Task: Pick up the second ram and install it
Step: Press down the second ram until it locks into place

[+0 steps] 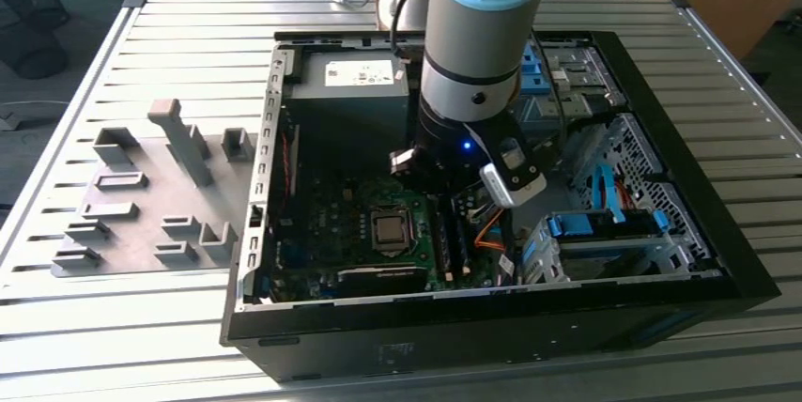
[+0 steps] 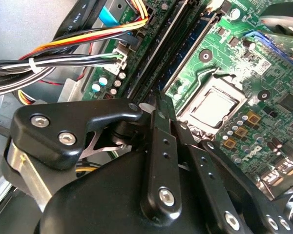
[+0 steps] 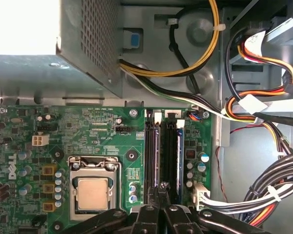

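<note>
The jaws (image 3: 162, 195) stand nearly closed, pinched on the edge of the second ram (image 3: 161, 187), low over the black slot rails (image 3: 165, 151); the processor (image 3: 93, 193) lies beside them; seating, I judge, wants straight downward pressure.

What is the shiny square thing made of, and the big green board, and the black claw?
The shiny square chip looks like brushed metal: silvery with a dull gleam. The green board looks like hard, glossy coated plastic with tiny metal parts soldered on. The claw, the gripper, looks like matte black plastic or painted metal, joined with silver screws; which one is hard to tell.
</note>
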Motion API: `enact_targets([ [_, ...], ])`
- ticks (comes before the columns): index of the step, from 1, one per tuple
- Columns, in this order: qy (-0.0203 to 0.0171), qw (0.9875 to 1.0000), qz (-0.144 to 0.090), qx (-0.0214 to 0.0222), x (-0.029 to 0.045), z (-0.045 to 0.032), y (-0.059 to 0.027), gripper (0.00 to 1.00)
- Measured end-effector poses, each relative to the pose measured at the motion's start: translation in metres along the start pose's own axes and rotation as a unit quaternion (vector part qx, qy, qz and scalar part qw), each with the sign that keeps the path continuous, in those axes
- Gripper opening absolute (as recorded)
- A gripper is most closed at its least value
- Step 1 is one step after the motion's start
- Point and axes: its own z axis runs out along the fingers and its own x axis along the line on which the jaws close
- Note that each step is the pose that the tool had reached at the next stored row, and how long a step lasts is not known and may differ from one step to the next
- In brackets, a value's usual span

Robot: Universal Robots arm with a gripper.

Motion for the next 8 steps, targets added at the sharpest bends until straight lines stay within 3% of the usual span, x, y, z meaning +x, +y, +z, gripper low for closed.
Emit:
enact_targets([
  [8,0.0001,1.0,0.0,0.0002,0.0001,0.0076,0.0,0.11],
])
